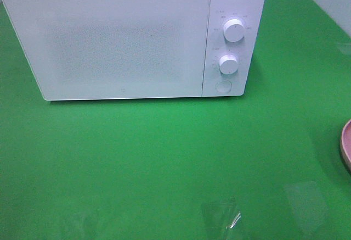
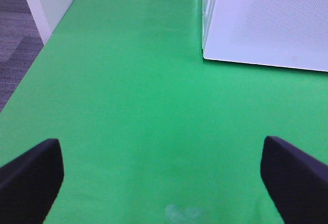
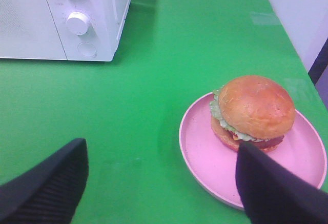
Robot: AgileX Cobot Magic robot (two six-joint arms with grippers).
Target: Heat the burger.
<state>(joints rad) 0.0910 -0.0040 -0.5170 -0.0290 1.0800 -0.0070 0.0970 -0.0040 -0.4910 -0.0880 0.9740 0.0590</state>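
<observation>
The burger (image 3: 253,112), with a glossy golden bun and a green lettuce edge, rests on a pink plate (image 3: 205,155) in the right wrist view. My right gripper (image 3: 161,183) is open, hovering short of the plate, nothing between its dark fingers (image 3: 46,185). In the high view only the plate's rim (image 1: 346,144) shows at the right edge; the burger is out of that view. The white microwave (image 1: 131,37) stands at the back with its door shut. My left gripper (image 2: 161,175) is open over bare green table, the microwave's corner (image 2: 266,24) ahead of it.
Two round knobs (image 1: 234,30) and a round button (image 1: 222,87) sit on the microwave's right panel. Green cloth (image 1: 164,163) covers the table. The table's edge and grey floor (image 2: 15,34) show in the left wrist view. A pale wall (image 3: 302,14) borders the table beyond the plate.
</observation>
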